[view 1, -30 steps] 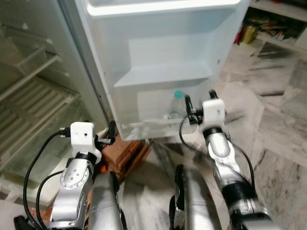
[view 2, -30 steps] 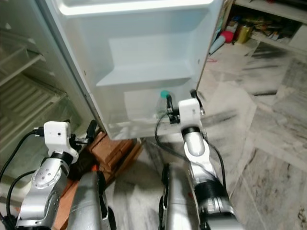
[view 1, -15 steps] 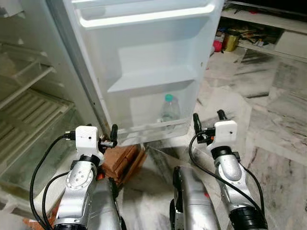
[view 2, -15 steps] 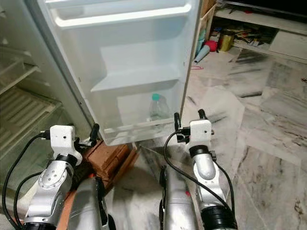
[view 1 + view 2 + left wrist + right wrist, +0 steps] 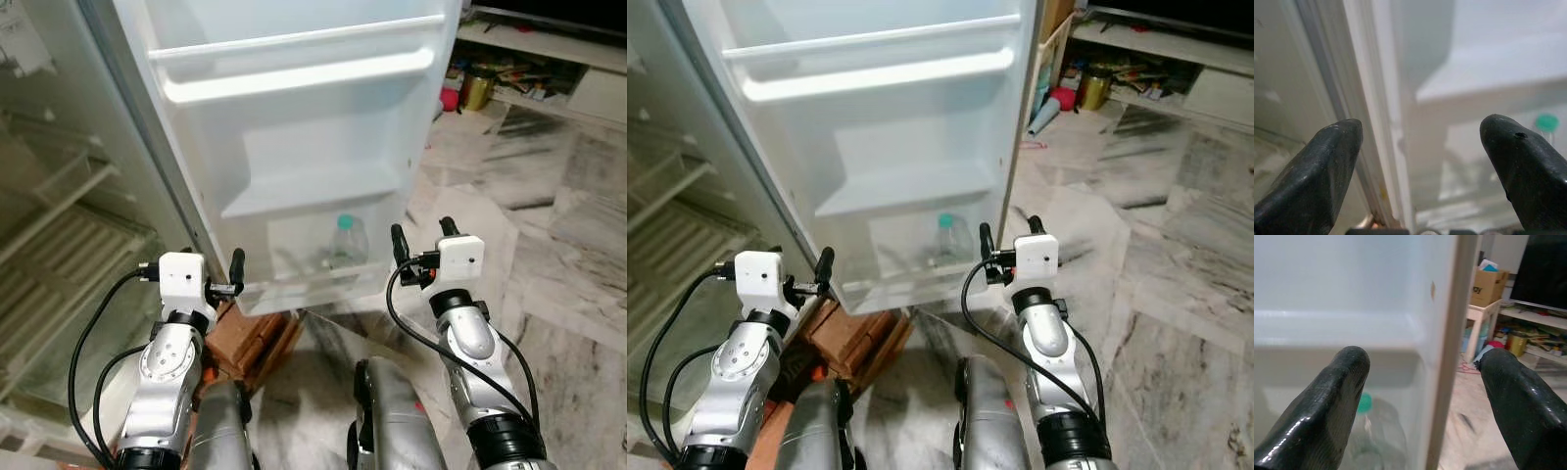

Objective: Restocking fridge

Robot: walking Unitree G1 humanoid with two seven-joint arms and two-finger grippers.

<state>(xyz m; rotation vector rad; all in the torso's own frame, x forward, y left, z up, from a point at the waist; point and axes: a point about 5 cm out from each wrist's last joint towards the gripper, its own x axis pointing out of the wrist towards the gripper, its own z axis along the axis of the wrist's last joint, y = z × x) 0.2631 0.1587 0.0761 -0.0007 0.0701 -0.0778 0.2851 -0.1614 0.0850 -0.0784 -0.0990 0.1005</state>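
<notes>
Clear plastic, green-capped, the bottle (image 5: 346, 240) stands upright in the lowest shelf of the open fridge door (image 5: 294, 117), at centre frame. Our right gripper (image 5: 419, 235) hovers just right of it, fingers spread and empty. Our left gripper (image 5: 235, 269), at lower left, is spread too, near the door's hinge edge.

Clear bottle (image 5: 348, 242) upright in lowest fridge door shelf (image 5: 313, 284).
</notes>
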